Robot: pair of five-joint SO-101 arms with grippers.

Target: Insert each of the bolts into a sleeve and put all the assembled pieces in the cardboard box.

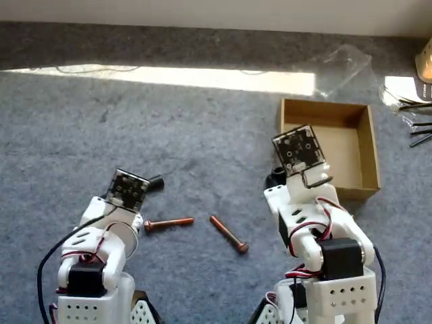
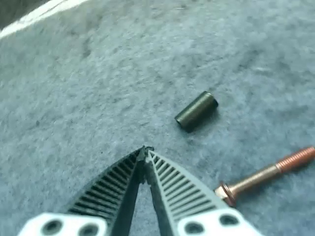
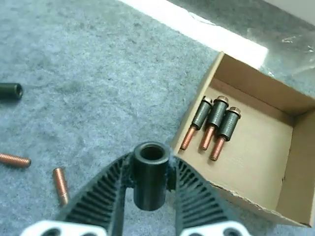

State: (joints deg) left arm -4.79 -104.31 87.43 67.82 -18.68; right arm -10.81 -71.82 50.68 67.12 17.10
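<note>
The right gripper (image 3: 150, 164) pinches a short black sleeve (image 3: 149, 184) across its middle, just left of the box (image 1: 370, 145) in the high view. The sleeve looks stiff, smooth and light, probably slippery. The left gripper (image 2: 145, 153) is pressed together. Two copper bolts (image 1: 169, 223) lie lower centre on the carpet (image 1: 202, 135).

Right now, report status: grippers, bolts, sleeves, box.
Left gripper shut, empty, near loose sleeve. Right gripper shut on second sleeve. Two bolts loose on carpet; three assembled pieces in cardboard box.
</note>
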